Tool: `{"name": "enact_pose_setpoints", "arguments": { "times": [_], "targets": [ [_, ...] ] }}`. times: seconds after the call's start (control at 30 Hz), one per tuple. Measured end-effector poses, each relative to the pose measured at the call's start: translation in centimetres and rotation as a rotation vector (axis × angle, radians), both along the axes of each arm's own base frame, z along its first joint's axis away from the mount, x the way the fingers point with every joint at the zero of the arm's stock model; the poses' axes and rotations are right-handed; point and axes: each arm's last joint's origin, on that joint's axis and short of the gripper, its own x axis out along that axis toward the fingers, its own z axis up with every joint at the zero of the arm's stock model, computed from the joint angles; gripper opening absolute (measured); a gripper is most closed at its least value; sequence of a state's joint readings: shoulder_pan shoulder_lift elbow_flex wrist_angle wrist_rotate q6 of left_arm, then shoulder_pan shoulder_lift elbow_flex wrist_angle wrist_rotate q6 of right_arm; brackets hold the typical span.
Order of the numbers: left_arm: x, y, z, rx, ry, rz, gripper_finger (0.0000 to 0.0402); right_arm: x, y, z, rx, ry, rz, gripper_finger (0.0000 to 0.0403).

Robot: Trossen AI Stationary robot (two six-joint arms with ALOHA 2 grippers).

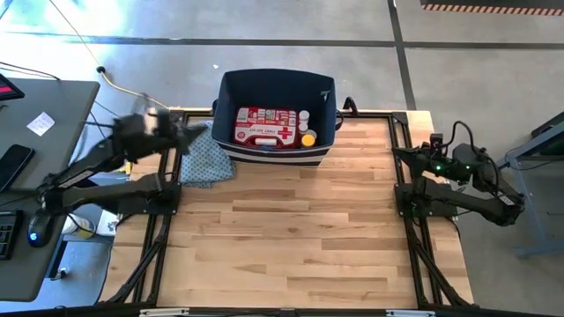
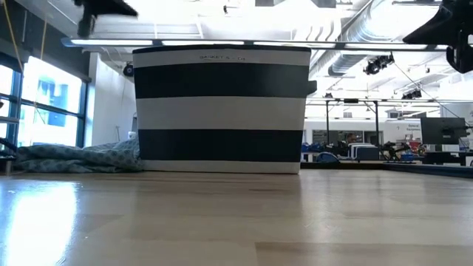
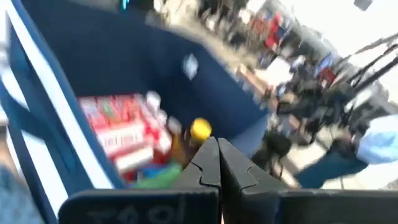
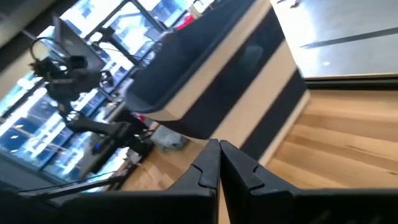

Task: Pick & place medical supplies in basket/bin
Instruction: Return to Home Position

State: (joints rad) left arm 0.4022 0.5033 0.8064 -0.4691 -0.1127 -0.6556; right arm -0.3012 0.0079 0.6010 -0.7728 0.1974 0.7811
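Bin (image 1: pixel 273 88) and cloth (image 1: pixel 207 160) block the far edge; the table (image 1: pixel 291 233) lies open nearer.

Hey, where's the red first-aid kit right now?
In the high view the first-aid kit lies inside the bin at the far edge of the table, the yellow-capped bottle just right of it.

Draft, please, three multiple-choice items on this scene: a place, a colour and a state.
1. The patterned cloth lies: A in the bin; B on the table beside the bin, on the left arm's side; C draped over the right arm.
2. The first-aid kit in the bin is: A red; B green; C black.
3. The left gripper and right gripper are: A wide open; B shut, empty; C shut on supplies.
Answers: 1 B, the high view shows it next to the bin's wall. 2 A, it looks red from above. 3 B, each wrist view shows the fingers pressed together.
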Motion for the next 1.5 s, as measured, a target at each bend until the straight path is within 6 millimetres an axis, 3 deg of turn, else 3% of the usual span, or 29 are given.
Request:
{"name": "enact_pose_setpoints", "arguments": {
  "times": [0.2, 0.33, 0.53, 0.8, 1.03, 1.33, 1.5],
  "targets": [
    [1.9, -0.9, -2.4, -0.017, -0.078, -0.016, 0.0022, 0.0, 0.0, 0.0, 0.006, -0.003, 0.008, 0.0],
    [3.0, -1.5, -3.9, 0.032, 0.038, -0.019, 0.0022, 0.1, 0.1, 0.3, 0.016, -0.039, 0.026, 0.0],
    [0.5, -1.7, -3.6, 0.079, -0.037, -0.001, 0.0022, 0.1, 0.1, 0.1, 0.02, -0.025, 0.042, 0.0],
    [-0.8, -1.9, -8.4, 0.002, -0.159, -0.004, 0.0022, 0.0, 0.0, 0.0, -0.041, 0.024, 0.025, 0.0],
    [-0.5, -1.9, -11.0, -0.035, -0.18, -0.004, 0.0022, 0.4, -0.1, -1.7, 0.058, 0.085, 0.01, 0.0],
    [0.3, -2.0, -14.0, -0.116, -0.108, -0.08, 0.0022, 4.0, -0.8, -4.2, 0.042, -0.068, 0.136, 0.0],
    [0.7, -2.4, -15.7, -0.167, -0.101, -0.136, 0.0022, 4.6, -1.0, -5.6, 0.071, -0.047, 0.148, 0.0]
  ]
}}
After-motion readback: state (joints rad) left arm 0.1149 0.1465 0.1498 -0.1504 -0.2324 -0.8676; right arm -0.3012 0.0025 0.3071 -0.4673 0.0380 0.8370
